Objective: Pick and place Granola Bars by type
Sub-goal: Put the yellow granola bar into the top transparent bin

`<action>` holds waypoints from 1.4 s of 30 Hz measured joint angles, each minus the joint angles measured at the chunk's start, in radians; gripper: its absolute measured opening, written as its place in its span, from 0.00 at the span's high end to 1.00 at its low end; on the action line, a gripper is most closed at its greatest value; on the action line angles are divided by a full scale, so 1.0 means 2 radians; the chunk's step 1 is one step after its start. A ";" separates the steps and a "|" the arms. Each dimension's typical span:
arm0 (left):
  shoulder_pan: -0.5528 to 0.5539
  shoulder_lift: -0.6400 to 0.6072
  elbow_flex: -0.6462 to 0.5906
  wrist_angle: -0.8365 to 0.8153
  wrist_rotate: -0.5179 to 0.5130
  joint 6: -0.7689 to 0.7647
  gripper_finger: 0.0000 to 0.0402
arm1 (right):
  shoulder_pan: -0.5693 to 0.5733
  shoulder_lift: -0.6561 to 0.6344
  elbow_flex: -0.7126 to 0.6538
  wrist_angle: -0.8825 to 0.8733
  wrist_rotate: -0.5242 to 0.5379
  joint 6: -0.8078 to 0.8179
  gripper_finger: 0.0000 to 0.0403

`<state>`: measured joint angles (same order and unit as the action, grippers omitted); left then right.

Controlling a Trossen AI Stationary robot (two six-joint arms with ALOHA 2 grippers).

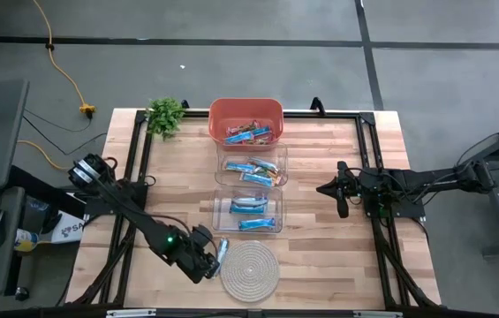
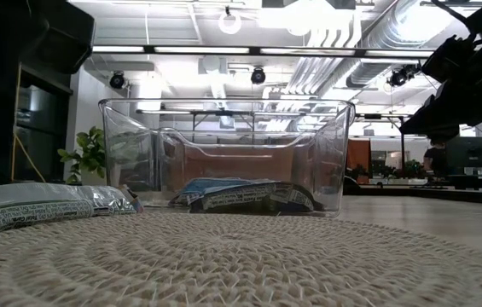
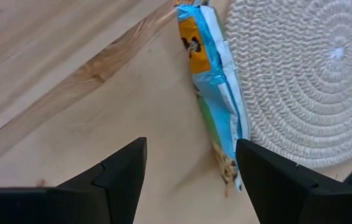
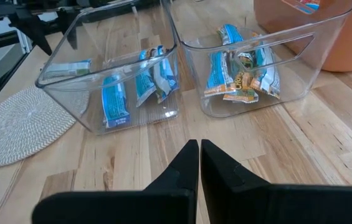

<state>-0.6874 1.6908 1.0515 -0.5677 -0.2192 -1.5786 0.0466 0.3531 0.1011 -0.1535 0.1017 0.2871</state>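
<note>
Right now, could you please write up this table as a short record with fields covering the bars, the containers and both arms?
Loose bar: one granola bar lying on the wood, along the edge of the woven coaster
Orange bin: holds several bars
Middle clear bin: blue and orange-marked bars
Near clear bin: light blue bars
Left tool: open, low over the table beside the loose bar, holding nothing
Right tool: shut, empty, waiting to the right of the bins
Plant: far left corner

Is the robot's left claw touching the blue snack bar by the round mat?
Apart. The left wrist view shows the open left gripper with bare wood between its left finger and the granola bar.
</note>
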 joint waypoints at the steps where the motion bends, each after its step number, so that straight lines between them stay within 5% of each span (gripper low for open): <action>1: 0.000 0.002 0.000 0.000 0.000 0.000 0.39 | 0.000 0.000 0.000 0.000 0.000 0.000 1.00; 18: 0.000 0.015 0.000 0.053 -0.021 0.002 0.39 | 0.000 0.000 0.000 0.000 0.000 0.000 1.00; 35: 0.000 0.068 0.002 0.112 0.011 0.005 0.39 | 0.000 0.000 0.000 -0.001 0.000 0.000 1.00; 42: 0.000 0.068 0.001 0.106 0.022 0.015 0.50 | 0.000 0.000 0.000 0.000 0.000 0.000 1.00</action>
<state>-0.6871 1.8271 1.0542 -0.3549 -0.1759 -1.5484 0.0463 0.3530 0.1009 -0.1532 0.1017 0.2871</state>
